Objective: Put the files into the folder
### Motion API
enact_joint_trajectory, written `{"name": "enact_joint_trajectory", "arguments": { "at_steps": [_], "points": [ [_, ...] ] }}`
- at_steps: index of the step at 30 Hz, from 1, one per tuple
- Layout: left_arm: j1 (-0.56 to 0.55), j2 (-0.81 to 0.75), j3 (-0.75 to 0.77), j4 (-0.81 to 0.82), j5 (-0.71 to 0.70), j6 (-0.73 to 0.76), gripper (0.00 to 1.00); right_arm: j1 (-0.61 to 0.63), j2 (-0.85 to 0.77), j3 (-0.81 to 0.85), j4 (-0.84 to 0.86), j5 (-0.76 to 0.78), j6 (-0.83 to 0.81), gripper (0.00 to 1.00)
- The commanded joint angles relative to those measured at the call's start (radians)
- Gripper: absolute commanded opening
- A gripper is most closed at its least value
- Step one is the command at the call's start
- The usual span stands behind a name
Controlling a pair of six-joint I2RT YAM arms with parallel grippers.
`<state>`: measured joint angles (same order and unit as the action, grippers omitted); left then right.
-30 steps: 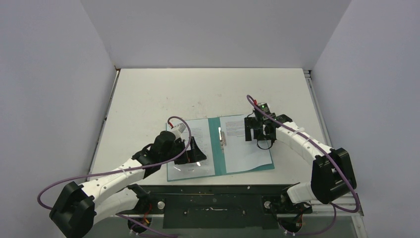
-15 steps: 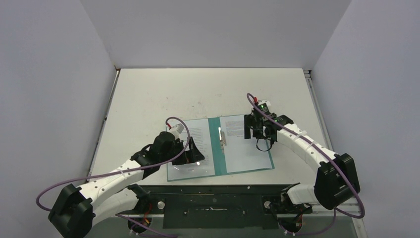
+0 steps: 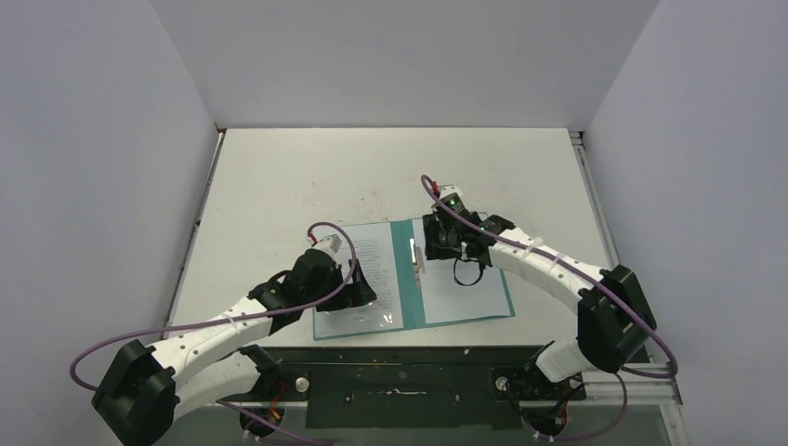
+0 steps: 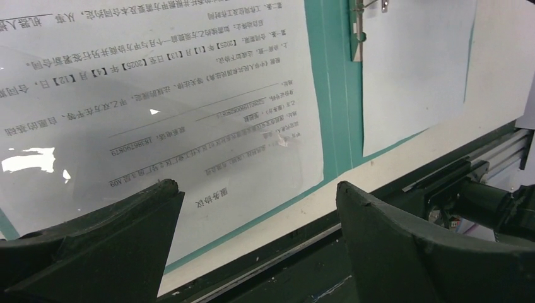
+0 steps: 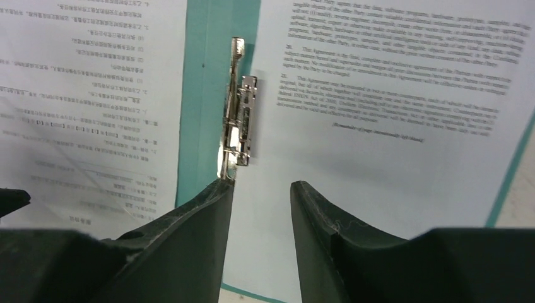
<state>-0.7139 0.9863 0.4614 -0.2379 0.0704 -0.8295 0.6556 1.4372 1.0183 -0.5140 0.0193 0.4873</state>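
Note:
The teal folder (image 3: 406, 269) lies open flat near the table's front edge. A printed sheet under a glossy sleeve (image 3: 376, 255) covers its left half, and another printed white sheet (image 3: 469, 283) lies on its right half. A metal clip (image 5: 238, 113) sits beside the teal spine (image 5: 202, 95). My right gripper (image 3: 437, 243) hovers by the spine, its jaws (image 5: 262, 186) narrowly open with the right sheet (image 5: 378, 139) showing between them. My left gripper (image 3: 361, 290) is wide open (image 4: 258, 189) over the near edge of the left sheet (image 4: 189, 95), holding nothing.
A black rail (image 3: 409, 372) runs along the table's front edge just below the folder, also seen as the rail (image 4: 391, 202) in the left wrist view. The pale table (image 3: 372, 167) stretches behind the folder to grey walls on three sides.
My right gripper has moved left from the outer part of the right sheet to the spine clip, and its jaws have narrowed. My left gripper has barely shifted.

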Motion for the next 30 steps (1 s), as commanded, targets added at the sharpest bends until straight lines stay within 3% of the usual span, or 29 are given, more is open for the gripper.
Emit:
{"name": "enact_joint_trajectory", "arguments": {
  "at_steps": [1, 13, 30],
  "points": [
    [-0.008, 0.020, 0.024, 0.009, -0.060, 0.004, 0.91, 0.033, 0.076, 0.060, 0.099, -0.005, 0.033, 0.38],
    [-0.029, 0.097, 0.011, 0.049, -0.063, -0.003, 0.85, 0.049, 0.210, 0.065, 0.189, -0.004, 0.049, 0.26],
    [-0.067, 0.149, 0.005, 0.083, -0.063, -0.026, 0.80, 0.049, 0.267, 0.039, 0.237, 0.007, 0.059, 0.20]
  ]
}}
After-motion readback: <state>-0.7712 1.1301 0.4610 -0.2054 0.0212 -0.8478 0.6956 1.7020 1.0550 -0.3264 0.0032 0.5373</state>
